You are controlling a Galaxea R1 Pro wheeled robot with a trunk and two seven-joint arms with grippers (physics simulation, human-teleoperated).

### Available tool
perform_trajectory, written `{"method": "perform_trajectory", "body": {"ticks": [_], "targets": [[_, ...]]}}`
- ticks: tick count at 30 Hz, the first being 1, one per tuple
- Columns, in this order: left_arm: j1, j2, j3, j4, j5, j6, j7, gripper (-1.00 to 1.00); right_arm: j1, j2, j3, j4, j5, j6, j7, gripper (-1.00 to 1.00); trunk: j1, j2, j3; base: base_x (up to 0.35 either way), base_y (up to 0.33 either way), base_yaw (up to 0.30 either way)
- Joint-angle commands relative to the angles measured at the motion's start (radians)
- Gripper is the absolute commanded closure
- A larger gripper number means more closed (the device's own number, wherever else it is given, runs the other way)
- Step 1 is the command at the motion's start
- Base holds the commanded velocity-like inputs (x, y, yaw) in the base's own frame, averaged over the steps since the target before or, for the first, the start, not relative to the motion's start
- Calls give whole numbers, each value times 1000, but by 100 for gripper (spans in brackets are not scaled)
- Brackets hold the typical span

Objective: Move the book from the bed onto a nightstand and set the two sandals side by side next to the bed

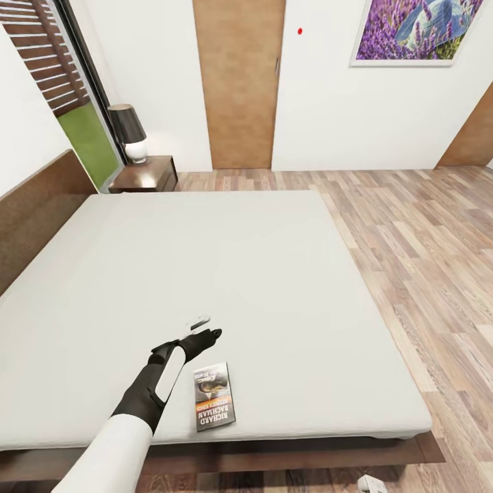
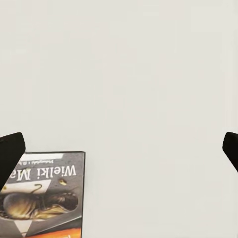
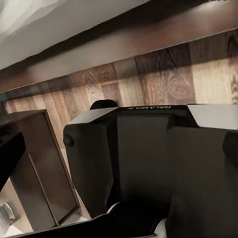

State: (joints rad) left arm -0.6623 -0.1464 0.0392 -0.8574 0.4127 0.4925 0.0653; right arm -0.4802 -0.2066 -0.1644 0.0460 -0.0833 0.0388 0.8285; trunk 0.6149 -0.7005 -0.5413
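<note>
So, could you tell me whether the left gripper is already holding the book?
No, the left gripper hovers open over the bed, beside the book.

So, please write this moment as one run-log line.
left end effector: open, over bed | book: on bed, not held | nightstand: far corner

mattress [image 1: 226, 274]: plain light grey
bed base [image 1: 287, 455] & headboard [image 1: 34, 212]: dark brown wood
book [image 1: 213, 396]: grey-white cover, dark pic w/ gold, orange band
floor [image 1: 424, 233]: lt-brown wood planks, mixed tones
walls [image 1: 356, 116]: white
door [image 1: 239, 82]: mid-brown wood
nightstand [image 1: 145, 174]: dark brown, glossy
lamp [image 1: 130, 133]: black shade, white base
wall picture [image 1: 414, 31]: purple lavender, white frame
left arm [image 1: 147, 404]: white sleeve, black wrist
</note>
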Motion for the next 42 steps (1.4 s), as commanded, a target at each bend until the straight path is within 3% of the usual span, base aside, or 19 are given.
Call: {"method": "perform_trajectory", "body": {"ticks": [1, 42], "targets": [[0, -1, 2, -2, 11, 6, 7, -100, -1, 0, -1, 4, -9, 4, 4, -100, 4, -8, -4, 0, 0, 0], [0, 0, 5, 0, 12, 8, 7, -100, -1, 0, -1, 4, -9, 4, 4, -100, 161, -295, -133, 0, 0, 0]]}}
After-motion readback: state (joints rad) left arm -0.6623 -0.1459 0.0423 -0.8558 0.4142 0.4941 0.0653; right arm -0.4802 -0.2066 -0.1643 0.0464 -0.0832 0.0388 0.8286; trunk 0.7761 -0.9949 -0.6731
